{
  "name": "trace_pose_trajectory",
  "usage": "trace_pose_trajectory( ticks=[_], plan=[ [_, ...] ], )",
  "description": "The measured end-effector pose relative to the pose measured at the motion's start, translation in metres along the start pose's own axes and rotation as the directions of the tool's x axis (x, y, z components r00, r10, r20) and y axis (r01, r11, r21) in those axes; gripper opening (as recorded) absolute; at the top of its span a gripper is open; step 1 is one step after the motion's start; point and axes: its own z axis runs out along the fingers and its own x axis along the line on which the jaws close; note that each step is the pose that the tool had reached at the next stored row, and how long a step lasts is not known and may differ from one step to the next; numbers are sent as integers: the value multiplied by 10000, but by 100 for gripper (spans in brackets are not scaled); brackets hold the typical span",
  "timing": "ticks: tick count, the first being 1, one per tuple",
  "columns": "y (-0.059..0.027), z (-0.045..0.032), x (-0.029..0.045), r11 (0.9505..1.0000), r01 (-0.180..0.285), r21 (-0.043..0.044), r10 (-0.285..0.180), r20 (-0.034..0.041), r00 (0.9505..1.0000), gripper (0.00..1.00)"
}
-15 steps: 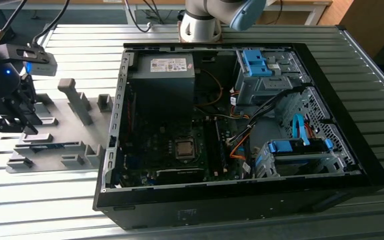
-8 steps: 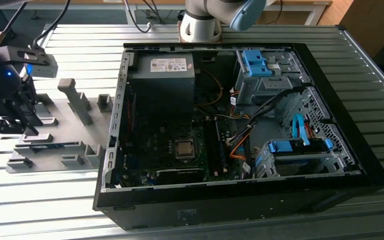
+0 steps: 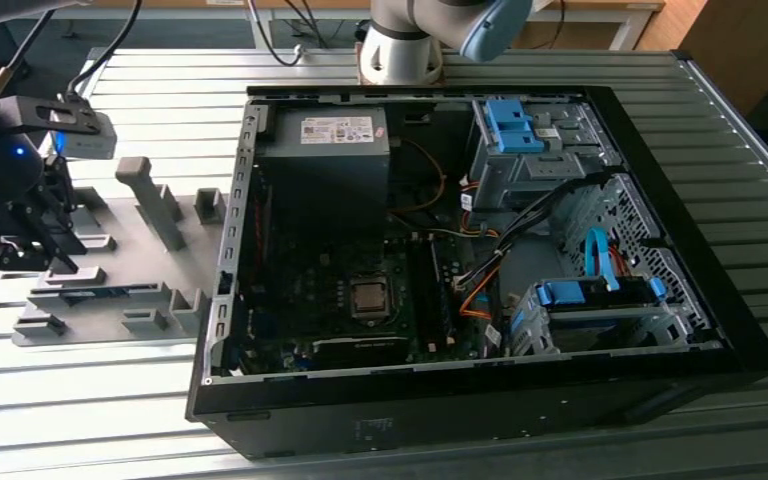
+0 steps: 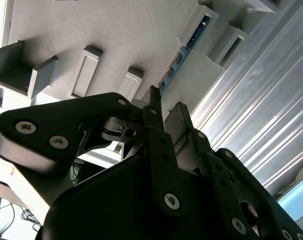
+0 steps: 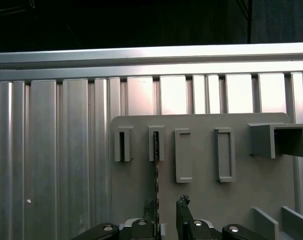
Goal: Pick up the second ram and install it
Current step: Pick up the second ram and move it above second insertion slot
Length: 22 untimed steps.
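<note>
Fingers spread apart, clamped on nothing. Belong to the one gripper, low over a grey fixture plate. Straddle, or nearly so, the line of the second ram: edge-on in the first wrist view, running from a slot block toward the gap, nearer one finger than the other. Contact with either pad: cannot tell. Same layout in the second wrist view, with the blue-green edge of the second ram leading down to the fingertips.

Looks like the pick-up step, just short of a grasp. No sign of installing begun, judging by the ram resting in its holder on the plate, at the exterior view's left of the open computer case and apart from it.

Calls, by this reading, for centring the gap on the thin board and squaring the pads to its flat faces. Then a firm but gentle squeeze and a straight lift out of the block, to avoid binding or flexing.

Count:
- one arm, one gripper, two fingers
- one ram on the plate
- four slot blocks in a row in the first wrist view, plus one larger open box holder
- one case, with black memory slots not countable from here
</note>
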Motion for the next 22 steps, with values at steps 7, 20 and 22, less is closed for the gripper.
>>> trace_pose_trajectory(
  ticks=[7, 20, 22],
  plan=[
    [0, 12, 1, 10000, 0, 3, 0, 3, 10000, 31],
    [-5, 143, 58, 10000, 24, 0, -24, 1, 10000, 31],
    [-6, 178, 58, 9999, 118, 2, -118, -1, 9999, 31]
  ],
)
